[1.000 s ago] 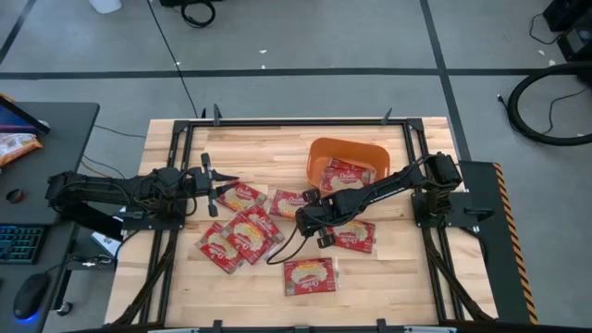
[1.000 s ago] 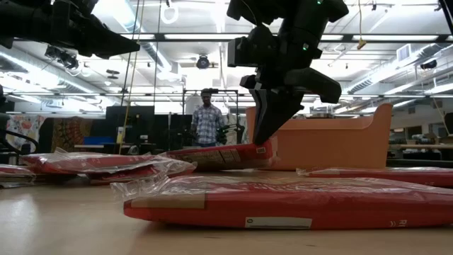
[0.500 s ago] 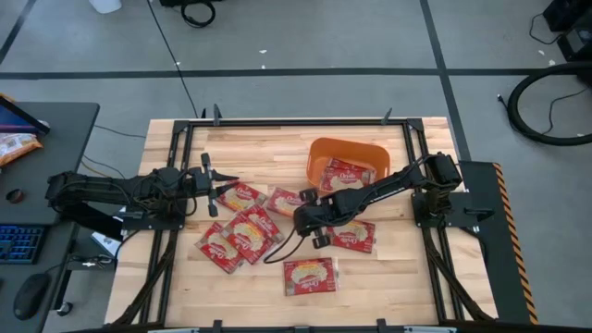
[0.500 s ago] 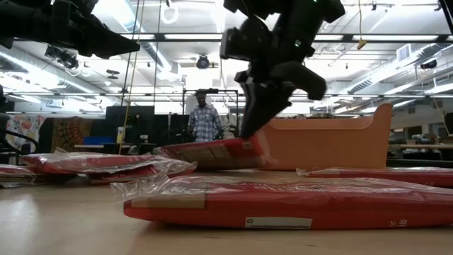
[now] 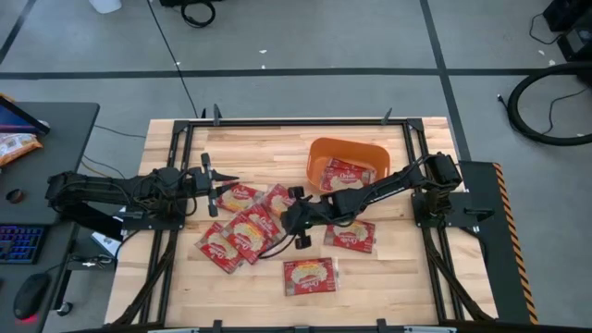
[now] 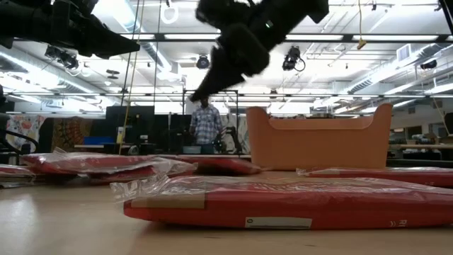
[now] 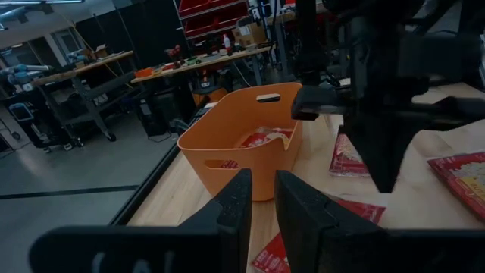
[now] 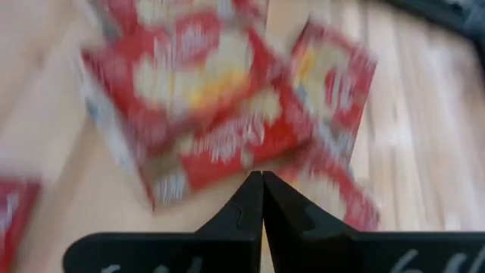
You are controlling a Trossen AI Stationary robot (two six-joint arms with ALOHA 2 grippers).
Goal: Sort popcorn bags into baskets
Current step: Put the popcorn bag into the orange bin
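Several flat red popcorn bags lie on the wooden table: one (image 5: 242, 196) by my left gripper, one (image 5: 277, 198) beside it, three overlapping (image 5: 250, 231), one at the right (image 5: 351, 235), one near the front (image 5: 308, 275). At least one more (image 5: 348, 174) lies in the orange basket (image 5: 319, 153). My right gripper (image 5: 285, 216) is shut and empty, raised over the middle bags; in the low view it hangs high (image 6: 197, 93). My left gripper (image 5: 229, 183) hovers at the table's left, its fingers a narrow gap apart (image 7: 262, 186), holding nothing.
A black metal frame (image 5: 296, 120) runs round the tabletop. A desk with a keyboard and an orange-and-white packet (image 5: 14, 143) stands left of the table. A person (image 6: 207, 122) stands in the room behind. Bare wood lies along the far-left part of the table (image 5: 250, 148).
My right gripper has gone toward the table's left edge and up, tipping as it rose. The bag under its fingertips, one end raised at first, has slid leftward, turned a little, and now lies flat on the table, free of the gripper.
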